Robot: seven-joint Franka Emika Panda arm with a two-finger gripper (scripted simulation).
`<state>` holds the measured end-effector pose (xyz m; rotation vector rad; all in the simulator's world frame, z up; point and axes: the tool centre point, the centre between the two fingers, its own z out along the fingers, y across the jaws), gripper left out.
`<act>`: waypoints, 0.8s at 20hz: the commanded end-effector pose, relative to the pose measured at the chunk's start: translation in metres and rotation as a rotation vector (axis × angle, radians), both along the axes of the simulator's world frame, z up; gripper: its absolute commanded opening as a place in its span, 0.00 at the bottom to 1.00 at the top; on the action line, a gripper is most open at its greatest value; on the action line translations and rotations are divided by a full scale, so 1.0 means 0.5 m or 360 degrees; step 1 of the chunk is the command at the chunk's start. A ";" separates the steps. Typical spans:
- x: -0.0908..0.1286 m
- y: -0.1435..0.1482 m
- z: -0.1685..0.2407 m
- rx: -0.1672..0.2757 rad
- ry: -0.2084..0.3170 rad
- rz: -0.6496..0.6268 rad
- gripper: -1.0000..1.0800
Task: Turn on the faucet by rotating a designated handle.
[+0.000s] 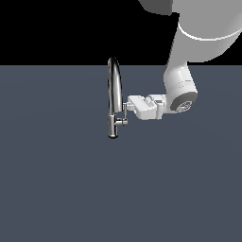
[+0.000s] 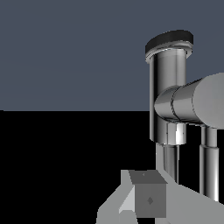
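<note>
Exterior view, hand (image 1: 125,105) just beside faucet (image 1: 113,90), perhaps touching handle (image 1: 122,122).

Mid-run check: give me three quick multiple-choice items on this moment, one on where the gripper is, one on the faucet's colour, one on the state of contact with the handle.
1. The gripper is:
A. on the exterior view's right of the faucet
B. on its left
C. above the spout

2. The faucet's finish:
A. matte black
B. shiny chrome
C. brass

3. At the handle, the fingers:
A. lie far off on the floor
B. hold a cup
C. sit close beside the faucet, just above the handle; grip unclear

Answers: A, the arm reaches in from the right; B, it has a silvery sheen; C, the fingertips meet the faucet's side.
</note>
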<state>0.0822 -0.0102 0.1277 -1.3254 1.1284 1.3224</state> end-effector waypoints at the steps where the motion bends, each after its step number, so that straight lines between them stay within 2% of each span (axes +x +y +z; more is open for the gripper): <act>1: -0.008 -0.001 0.002 0.0000 -0.0001 0.0000 0.00; 16: -0.072 -0.011 0.019 0.0000 -0.0001 0.0000 0.00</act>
